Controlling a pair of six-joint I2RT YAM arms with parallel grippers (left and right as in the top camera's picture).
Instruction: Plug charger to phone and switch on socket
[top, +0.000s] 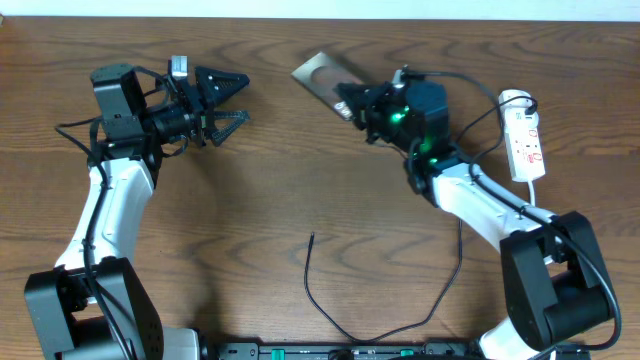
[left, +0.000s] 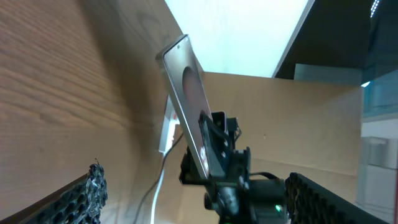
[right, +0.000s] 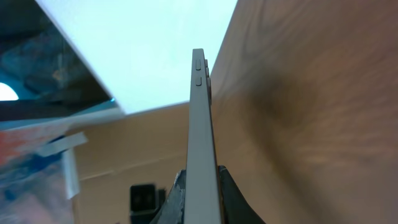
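Right fingers (right: 235, 202) together, clamped on one end of the phone (top: 322, 76), one pad on each flat face. Phone is held tilted, free end pointing toward the far-left of the counter (top: 300, 180). Right wrist view shows it edge-on with its side buttons visible. No corner touches the wood. Left fingers (top: 225, 80) spread wide, holding nothing, hovering level with the phone and aimed at it, with a clear gap between.

Step in hand, as I judge it: right side presents the phone while the left has to take it. To do it well:
- hold the clamp firm and the phone steady, no twist
- make sure the port end is the exposed one; can't tell from these views which end has the port
- left should grip the phone by its free end, so it doesn't swing
- line the left fingers up with the phone's long axis before closing

Charger tip lies loose on the counter near the front centre, well apart from both sets of fingers. Its cable loops back toward the robot base. Socket (top: 526, 135) sits on the right side, beyond the right arm, untouched.
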